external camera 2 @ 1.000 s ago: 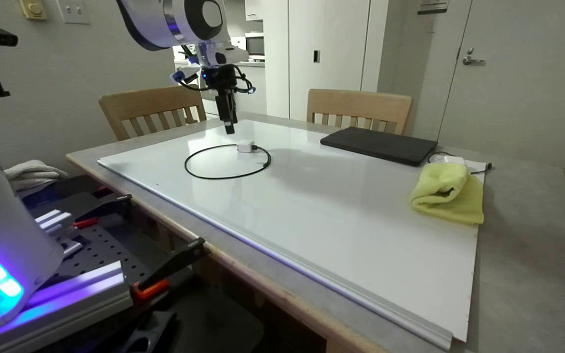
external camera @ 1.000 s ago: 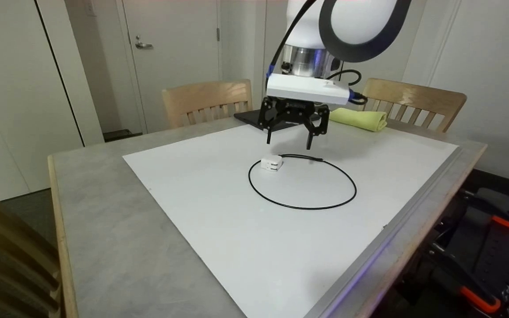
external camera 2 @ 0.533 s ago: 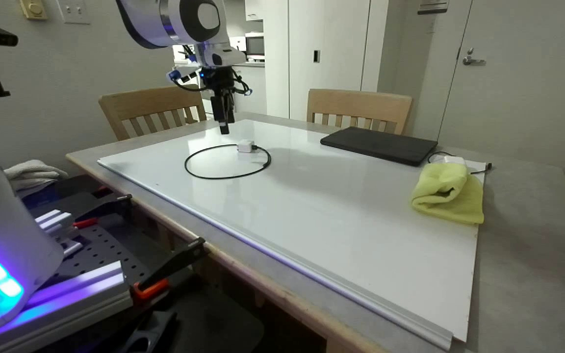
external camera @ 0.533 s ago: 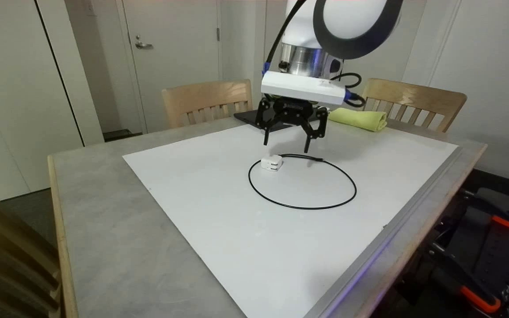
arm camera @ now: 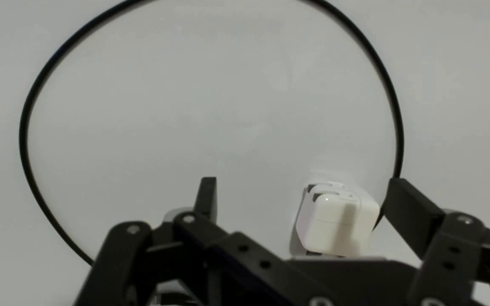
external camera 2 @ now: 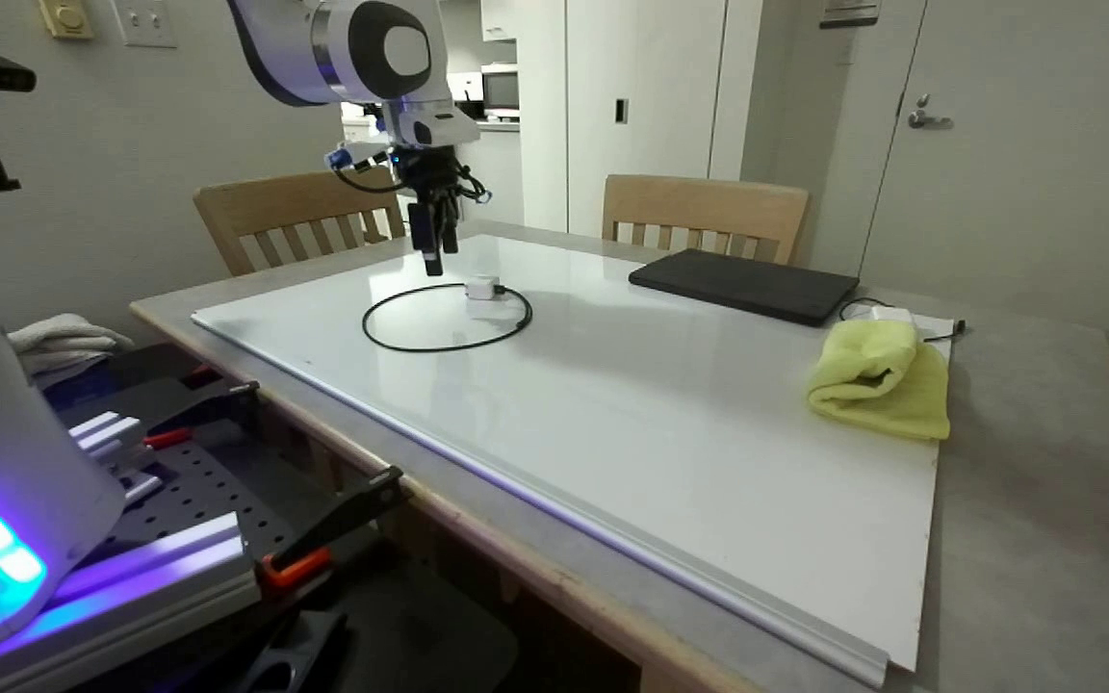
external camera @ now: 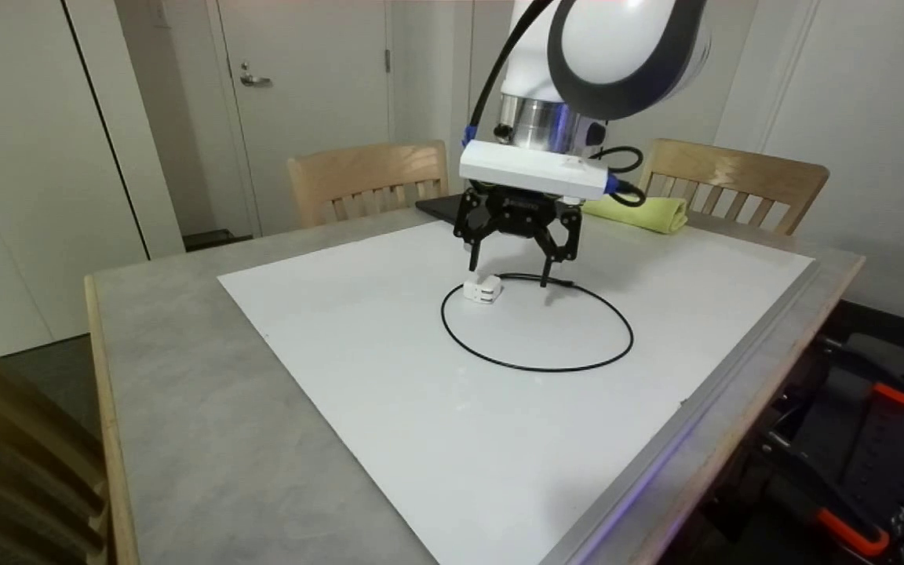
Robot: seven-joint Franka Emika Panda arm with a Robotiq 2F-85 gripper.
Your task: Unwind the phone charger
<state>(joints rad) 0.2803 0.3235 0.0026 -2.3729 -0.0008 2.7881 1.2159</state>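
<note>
The pincer (external camera: 509, 276) stood above the white board (external camera: 421, 392), its fingers (arm camera: 415, 212) spread wide, with nothing gripped between them. Below lay the phone charger (external camera 2: 481, 287) on the board: the black cable (arm camera: 23, 140) formed a broad loop that, in an exterior view, appeared doubled along a short stretch of its far side, just beside the white plug block (external camera: 482, 289). In the wrist view the block showed within the gap between the fingers, nearer the finger at the right of that view, where the cable passed close by and partly out of sight. The step in hand was judged to be the approach to the block. Good execution called for centring the gap over the block first, so that neither fingertip would land on it; for lowering until the fingers flanked its sides, without pressing on the board; and for closing clear of the neighbouring cable. Because the loop appeared loose, a low, slow draw outward would then probably have unrolled it, with the doubled stretch the likeliest place to snag.
</note>
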